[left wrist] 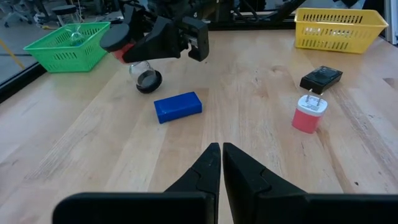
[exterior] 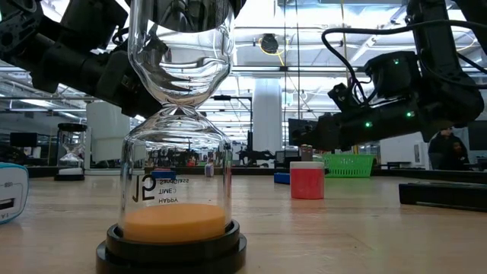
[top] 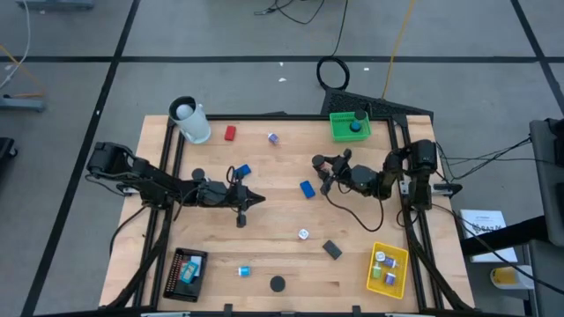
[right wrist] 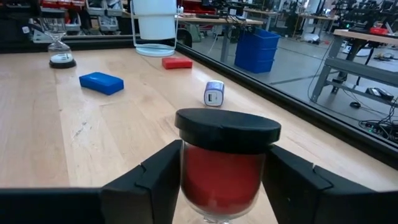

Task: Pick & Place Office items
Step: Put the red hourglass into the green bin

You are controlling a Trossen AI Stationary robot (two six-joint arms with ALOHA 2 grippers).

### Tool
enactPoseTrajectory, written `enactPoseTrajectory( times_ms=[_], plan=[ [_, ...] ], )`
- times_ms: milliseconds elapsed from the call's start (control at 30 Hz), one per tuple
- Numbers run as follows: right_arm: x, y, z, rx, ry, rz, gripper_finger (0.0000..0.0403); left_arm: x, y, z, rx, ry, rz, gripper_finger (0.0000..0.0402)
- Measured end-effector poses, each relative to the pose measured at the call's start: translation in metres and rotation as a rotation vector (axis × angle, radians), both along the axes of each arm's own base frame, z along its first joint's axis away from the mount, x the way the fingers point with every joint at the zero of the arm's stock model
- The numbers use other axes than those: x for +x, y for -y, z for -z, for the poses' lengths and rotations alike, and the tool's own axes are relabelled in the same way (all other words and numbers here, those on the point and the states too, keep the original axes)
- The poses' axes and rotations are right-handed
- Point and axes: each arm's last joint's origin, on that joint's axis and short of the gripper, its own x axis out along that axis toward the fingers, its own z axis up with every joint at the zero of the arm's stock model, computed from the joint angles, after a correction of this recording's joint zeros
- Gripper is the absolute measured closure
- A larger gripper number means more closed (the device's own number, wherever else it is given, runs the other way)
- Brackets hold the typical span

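Red-sand hourglass point(right wrist: 224, 168) clasped between right arm's fingers point(right wrist: 155, 180), right of centre in high frame, base at or just off desk point(top: 264, 255); cannot tell which. Likely mid pick-and-place: next calls for carrying it level to a tray and letting go gently, glass being fragile. Left arm's fingers point(left wrist: 205, 168) pressed together, holding nothing, left of centre. Green tray point(top: 336, 134), upper right: one dark piece. Yellow tray point(top: 374, 277), lower right: several small pieces. Black tray point(top: 174, 264), lower left: one teal piece
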Motion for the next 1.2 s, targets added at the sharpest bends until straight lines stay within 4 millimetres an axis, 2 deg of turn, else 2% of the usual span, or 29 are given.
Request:
enactPoseTrajectory(
  times_ms=[467, 567, 700, 800, 900, 1000, 1200],
  plan=[
    [-0.007, -0.001, -0.005, 0.006, 0.012, 0.001, 0.0171, 0.0, 0.0, 0.0, 0.0, -0.002, 0.0, 0.0376],
    [-0.009, -0.002, -0.002, 0.053, 0.002, 0.007, 0.0187, 0.0, 0.0, 0.0, 0.0, -0.002, 0.001, 0.0376],
    [-0.006, -0.001, 0.009, 0.131, -0.088, 0.028, 0.023, 0.0, 0.0, 0.0, 0.0, -0.002, 0.0, 0.0376],
    [0.0, 0.0, 0.01, 0.203, -0.089, 0.051, 0.0239, 0.0, 0.0, 0.0, 0.0, 0.0, 0.001, 0.0376],
    [0.015, 0.005, -0.003, 0.278, -0.071, 0.08, 0.0221, 0.0, 0.0, 0.0, 0.0, 0.002, 0.0, 0.0376],
    [0.028, 0.012, -0.021, 0.354, -0.181, 0.135, 0.0189, 0.0, 0.0, 0.0, 0.0, 0.002, 0.0, 0.0376],
    [0.052, 0.037, -0.079, 0.61, -0.29, 0.306, 0.0132, 0.0, 0.0, 0.0, 0.0, 0.003, 0.001, 0.0376]
  ],
)
